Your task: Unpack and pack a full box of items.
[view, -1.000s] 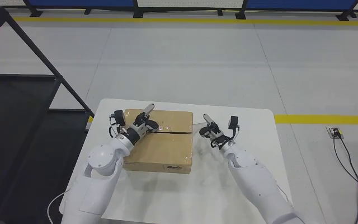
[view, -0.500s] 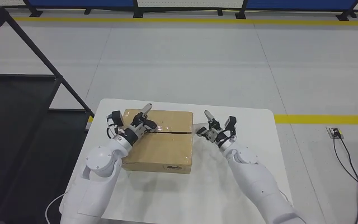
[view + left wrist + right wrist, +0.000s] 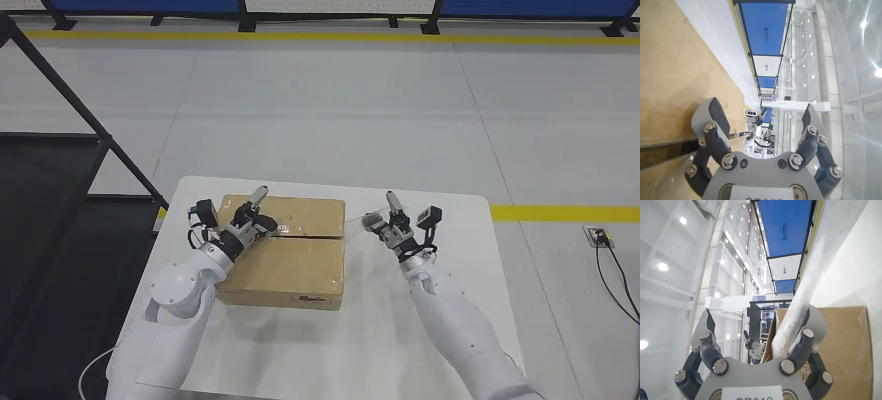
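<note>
Cardboard box [image 3: 285,255] lies on the table [image 3: 400,330]. Left gripper [image 3: 761,106] gapes wide above its top flaps. Right gripper [image 3: 759,313], fingers also spread, sits beside it, a pale strip [image 3: 802,298] against one finger.

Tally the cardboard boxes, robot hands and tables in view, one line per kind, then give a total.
Cardboard box: 1
Robot hands: 2 (left hand, right hand)
Table: 1
Total: 4
</note>
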{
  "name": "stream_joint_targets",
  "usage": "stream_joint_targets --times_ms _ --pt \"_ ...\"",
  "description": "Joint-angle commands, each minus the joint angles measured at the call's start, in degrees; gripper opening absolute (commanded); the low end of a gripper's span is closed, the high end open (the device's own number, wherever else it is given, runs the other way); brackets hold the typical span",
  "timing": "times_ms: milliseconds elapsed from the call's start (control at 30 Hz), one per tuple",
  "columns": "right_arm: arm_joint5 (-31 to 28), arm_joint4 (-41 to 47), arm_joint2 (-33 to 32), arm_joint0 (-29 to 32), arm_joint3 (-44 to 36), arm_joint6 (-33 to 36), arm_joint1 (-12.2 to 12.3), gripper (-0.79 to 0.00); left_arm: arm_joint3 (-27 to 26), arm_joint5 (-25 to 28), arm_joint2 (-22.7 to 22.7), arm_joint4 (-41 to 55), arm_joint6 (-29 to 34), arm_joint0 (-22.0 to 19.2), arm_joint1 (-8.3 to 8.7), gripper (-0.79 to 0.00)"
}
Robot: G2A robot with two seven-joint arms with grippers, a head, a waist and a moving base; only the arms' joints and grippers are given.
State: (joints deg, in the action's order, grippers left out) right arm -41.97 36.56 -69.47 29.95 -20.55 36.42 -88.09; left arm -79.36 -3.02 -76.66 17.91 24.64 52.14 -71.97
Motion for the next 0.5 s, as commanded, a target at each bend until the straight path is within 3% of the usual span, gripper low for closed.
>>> stream_joint_targets --times_ms 0,233,467 --pt "-2.1 -1.0 -0.2 0.5 -0.5 -2.0 0.2 0.0 0.0 0.0 0.0 0.0 0.0 0.0 0.0 0.0" --pt "-8.2 -8.0 -1.1 4.1 -5.5 -11.3 1.5 0.0 -0.5 0.1 0.3 0.1 0.3 0.2 -0.06 0.0" --pt "-8.7 -18.5 -3.1 11.4 -18.4 -21.5 3.2 0.0 -0.6 0.6 1.1 0.1 0.1 0.1 -0.24 0.0"
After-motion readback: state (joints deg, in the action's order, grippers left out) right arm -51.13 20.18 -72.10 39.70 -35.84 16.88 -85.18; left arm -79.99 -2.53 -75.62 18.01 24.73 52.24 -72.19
